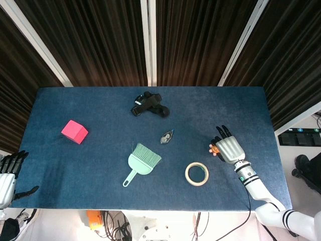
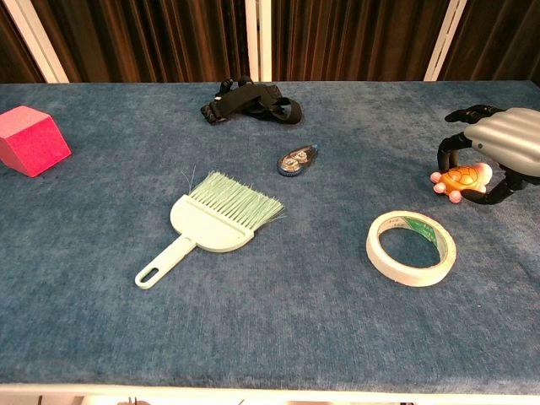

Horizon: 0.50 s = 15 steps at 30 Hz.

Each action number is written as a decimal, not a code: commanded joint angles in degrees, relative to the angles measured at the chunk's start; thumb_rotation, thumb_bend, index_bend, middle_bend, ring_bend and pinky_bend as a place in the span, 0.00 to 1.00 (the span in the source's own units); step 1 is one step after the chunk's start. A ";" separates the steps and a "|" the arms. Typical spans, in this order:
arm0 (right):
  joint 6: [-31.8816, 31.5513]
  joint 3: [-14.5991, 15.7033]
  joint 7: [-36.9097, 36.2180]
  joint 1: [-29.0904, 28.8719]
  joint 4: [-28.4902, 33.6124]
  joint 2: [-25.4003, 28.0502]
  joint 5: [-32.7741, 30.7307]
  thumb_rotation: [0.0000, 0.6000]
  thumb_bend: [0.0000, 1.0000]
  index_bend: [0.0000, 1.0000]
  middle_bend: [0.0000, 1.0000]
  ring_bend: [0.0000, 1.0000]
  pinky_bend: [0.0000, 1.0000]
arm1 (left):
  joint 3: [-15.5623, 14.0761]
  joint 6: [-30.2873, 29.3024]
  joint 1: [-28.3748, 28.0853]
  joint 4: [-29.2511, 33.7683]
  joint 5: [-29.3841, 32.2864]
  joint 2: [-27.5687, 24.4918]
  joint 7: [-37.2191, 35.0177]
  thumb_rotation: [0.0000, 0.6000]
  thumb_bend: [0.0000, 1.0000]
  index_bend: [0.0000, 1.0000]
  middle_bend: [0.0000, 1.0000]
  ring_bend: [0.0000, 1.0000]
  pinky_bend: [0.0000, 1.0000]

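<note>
Our left robot hand (image 1: 7,175) waits off the counter (image 1: 100,105) edge, fingers apart, holding nothing. Our right robot hand (image 2: 489,156) curls around the little orange turtle (image 2: 461,179) by the tape ring (image 2: 411,248). The round turtle could slip out and roll away.

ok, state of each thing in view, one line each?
right hand: fingers curled around the toy turtle, contact unclear
toy turtle: upright on the table
left hand: off the table's edge, holds nothing
tape roll: lying flat
green brush: lying flat
pink cube: resting on the table
black strap: bunched
</note>
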<state>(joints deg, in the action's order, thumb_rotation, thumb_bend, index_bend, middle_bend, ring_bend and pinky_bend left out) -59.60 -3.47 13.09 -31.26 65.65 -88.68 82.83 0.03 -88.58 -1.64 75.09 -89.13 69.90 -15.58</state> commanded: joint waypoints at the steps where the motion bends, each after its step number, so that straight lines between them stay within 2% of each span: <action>1: -0.57 0.00 -0.39 -0.20 -1.49 -1.12 0.55 1.00 0.27 0.60 0.51 0.08 0.00 | 0.02 0.11 -0.03 -0.16 0.09 0.02 -0.20 1.00 0.00 0.06 0.02 0.00 0.05; 9: -3.72 0.30 -5.31 -0.46 -7.06 -4.61 3.37 1.00 0.36 0.96 0.79 0.31 0.00 | 0.00 -0.02 0.07 -0.51 0.10 0.13 -0.68 1.00 0.00 0.06 0.02 0.00 0.05; 11: -4.30 0.37 -6.29 -0.55 -8.26 -5.23 3.90 1.00 0.38 1.00 0.83 0.34 0.00 | -0.02 -0.13 0.12 -0.55 0.05 0.14 -0.76 1.00 0.00 0.06 0.02 0.00 0.05; 15: -5.16 0.53 -7.57 -0.47 -9.36 -5.80 4.49 1.00 0.41 1.00 0.87 0.38 0.00 | -0.01 -0.46 0.22 -0.49 -0.08 0.08 -0.83 1.00 0.00 0.06 0.02 0.00 0.05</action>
<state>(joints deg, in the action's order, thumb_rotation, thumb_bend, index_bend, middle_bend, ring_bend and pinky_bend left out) -64.64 -2.99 5.65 -31.74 56.42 -94.36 87.20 0.02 -89.04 -1.43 74.60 -89.20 69.98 -16.40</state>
